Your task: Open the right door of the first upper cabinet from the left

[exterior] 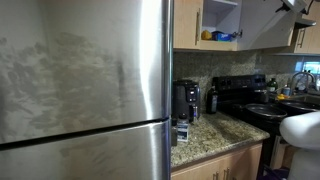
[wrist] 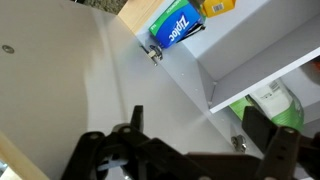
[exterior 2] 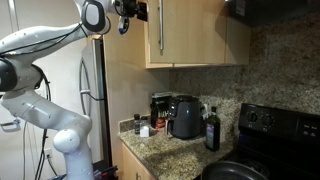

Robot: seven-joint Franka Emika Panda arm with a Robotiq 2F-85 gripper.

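Observation:
The first upper cabinet [exterior: 222, 12] stands open on its right side and shows white shelves. The right door [exterior 2: 190, 30] is swung out, with its silver bar handle [exterior 2: 160, 28] near its left edge. Its pale inner face shows in an exterior view [exterior: 265, 30] and fills the left of the wrist view [wrist: 100, 90], with a hinge [wrist: 153, 52]. A blue Ziploc box [wrist: 175, 28] and a green package [wrist: 270, 105] sit on the shelves. My gripper [wrist: 195, 118] is open and empty, facing the door's inner face. In an exterior view it [exterior 2: 130, 12] is just left of the door's free edge, apart from the handle.
A tall steel fridge [exterior: 80, 90] fills one side. On the granite counter [exterior: 210, 135] stand an air fryer [exterior 2: 185, 115] and a dark bottle [exterior 2: 211, 128]. A black stove [exterior 2: 280, 125] sits under a dark range hood [exterior 2: 270, 8]. The twin left door [exterior: 187, 25] is closed.

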